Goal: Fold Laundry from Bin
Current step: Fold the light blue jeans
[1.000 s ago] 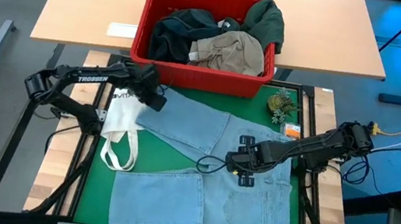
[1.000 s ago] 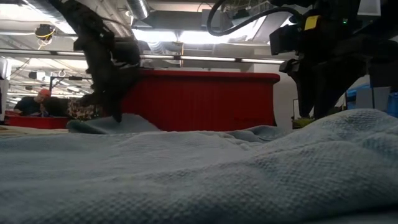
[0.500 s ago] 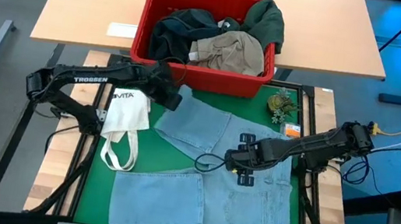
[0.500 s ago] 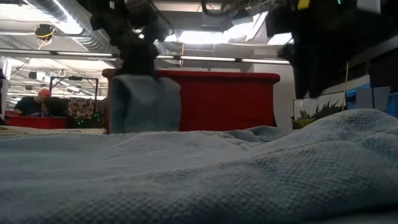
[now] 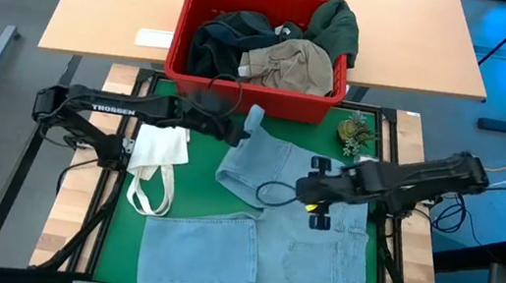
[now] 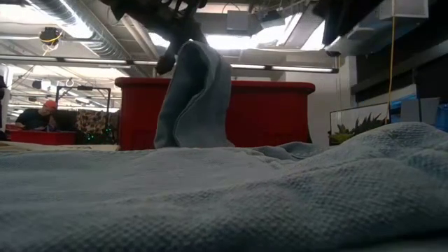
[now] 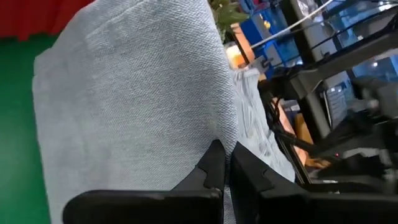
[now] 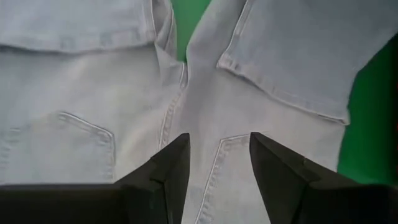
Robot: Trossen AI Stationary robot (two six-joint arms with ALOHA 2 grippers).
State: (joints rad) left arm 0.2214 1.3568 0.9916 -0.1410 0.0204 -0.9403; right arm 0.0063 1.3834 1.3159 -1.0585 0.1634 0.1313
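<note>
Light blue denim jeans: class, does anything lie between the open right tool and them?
Nothing visible: the right tool hovers open directly over the light blue denim jeans, bare denim showing between its fingers.

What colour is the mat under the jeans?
Green; the mat under the jeans shows best in the high view.

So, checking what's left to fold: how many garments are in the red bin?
3 visible in the bin: a black piece, a khaki piece, a dark green piece. More may lie underneath.
</note>
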